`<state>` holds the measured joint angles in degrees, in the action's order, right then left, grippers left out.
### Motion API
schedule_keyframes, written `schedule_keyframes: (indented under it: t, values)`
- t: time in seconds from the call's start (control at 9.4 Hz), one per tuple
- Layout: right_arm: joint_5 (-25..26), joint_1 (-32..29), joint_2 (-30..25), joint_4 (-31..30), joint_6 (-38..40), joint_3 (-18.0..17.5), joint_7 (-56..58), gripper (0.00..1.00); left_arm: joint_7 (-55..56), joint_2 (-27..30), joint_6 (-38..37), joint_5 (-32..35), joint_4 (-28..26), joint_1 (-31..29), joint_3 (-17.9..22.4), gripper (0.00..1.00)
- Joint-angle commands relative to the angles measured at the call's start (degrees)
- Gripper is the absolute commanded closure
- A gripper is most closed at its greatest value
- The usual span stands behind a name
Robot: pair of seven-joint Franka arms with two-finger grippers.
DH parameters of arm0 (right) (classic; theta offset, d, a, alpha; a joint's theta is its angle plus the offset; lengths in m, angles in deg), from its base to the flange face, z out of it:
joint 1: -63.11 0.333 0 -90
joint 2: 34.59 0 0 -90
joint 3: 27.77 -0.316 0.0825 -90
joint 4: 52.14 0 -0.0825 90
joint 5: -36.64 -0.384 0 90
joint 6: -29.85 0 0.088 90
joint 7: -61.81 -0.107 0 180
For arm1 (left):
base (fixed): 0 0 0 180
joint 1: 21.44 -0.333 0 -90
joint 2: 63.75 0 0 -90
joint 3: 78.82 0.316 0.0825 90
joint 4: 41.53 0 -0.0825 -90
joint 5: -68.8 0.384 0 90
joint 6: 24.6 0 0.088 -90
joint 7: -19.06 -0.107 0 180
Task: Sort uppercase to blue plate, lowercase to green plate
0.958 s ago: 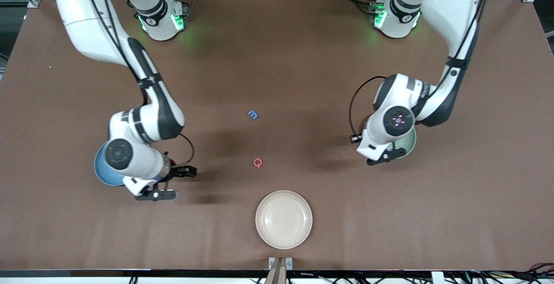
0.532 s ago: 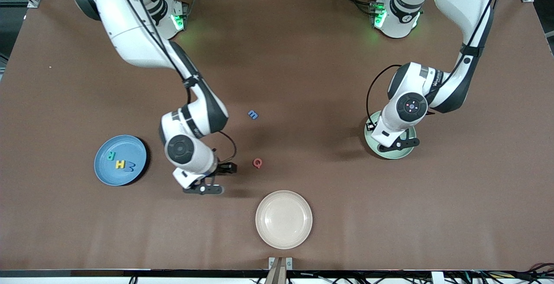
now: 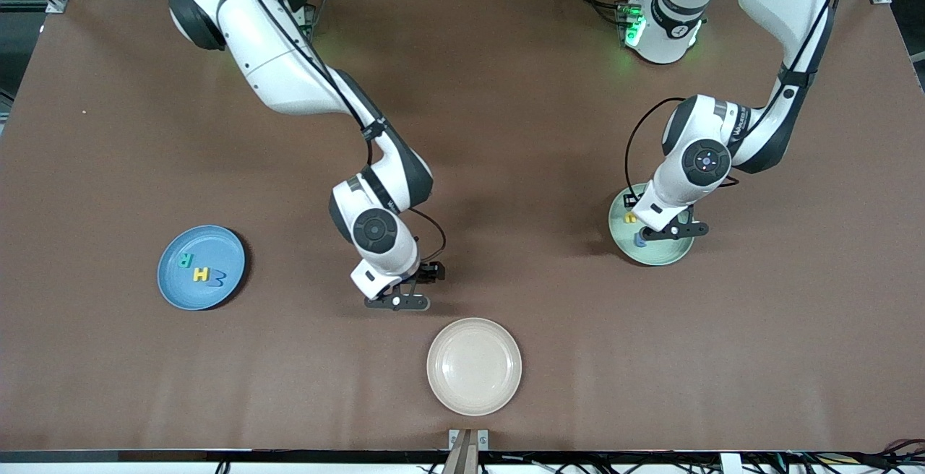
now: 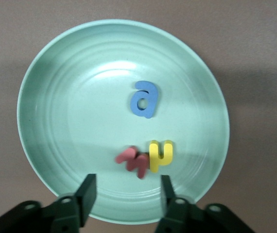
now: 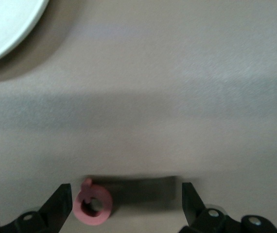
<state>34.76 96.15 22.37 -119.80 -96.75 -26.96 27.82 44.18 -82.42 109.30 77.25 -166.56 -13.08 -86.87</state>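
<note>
The brown table carries three plates. The blue plate lies toward the right arm's end of the table and holds three capital letters, a green R, a yellow H and a blue M. The green plate lies toward the left arm's end, and in it are seen a blue a, a red w and a yellow lowercase letter, the last two touching each other. The left claw is held just over the rim of the green plate with its jaws partly apart and nothing between them. The right claw is held low over the table near the middle, its jaws spread wide and empty, and a red Q lies on the table just beside one finger. A cream plate sits empty, nearer to the front camera than the right claw. Small printed lettering is seen on the left arm's forearm, but it cannot be read.
</note>
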Motion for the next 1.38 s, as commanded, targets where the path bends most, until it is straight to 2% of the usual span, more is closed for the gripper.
schedule_keyframes:
  t: [0.0,0.32,0.43,0.53,0.64,0.96,1.28]
  values:
    - [0.7,3.0,1.8,2.5,0.2,2.3,-3.4,0.00,-0.3,1.1,0.9,1.1,-0.9,-0.2,-0.2,0.00]
    - [0.7,3.8,2.0,2.5,0.1,2.5,-4.7,0.00,4.6,-1.6,0.9,0.8,2.8,1.2,-0.6,0.00]
    - [0.7,3.8,2.1,2.5,0.1,2.5,-4.7,0.11,8.2,-3.5,0.9,0.5,5.3,3.3,-0.7,0.00]
    - [0.7,3.9,2.2,2.4,0.1,2.5,-4.7,0.87,13.1,-6.5,0.9,0.4,8.9,5.0,-0.7,0.00]
    - [0.7,3.9,2.2,2.3,0.1,2.6,-4.6,1.00,17.5,-9.2,0.9,0.3,12.1,6.6,-0.7,0.00]
    - [0.7,4.2,1.6,2.3,0.3,3.7,-4.5,1.00,27.8,-14.3,0.9,-0.4,19.6,11.1,-0.7,0.00]
    - [0.5,3.4,-3.2,0.3,2.0,6.3,-3.7,1.00,35.5,-17.9,1.0,-3.9,25.1,15.5,-0.7,0.00]
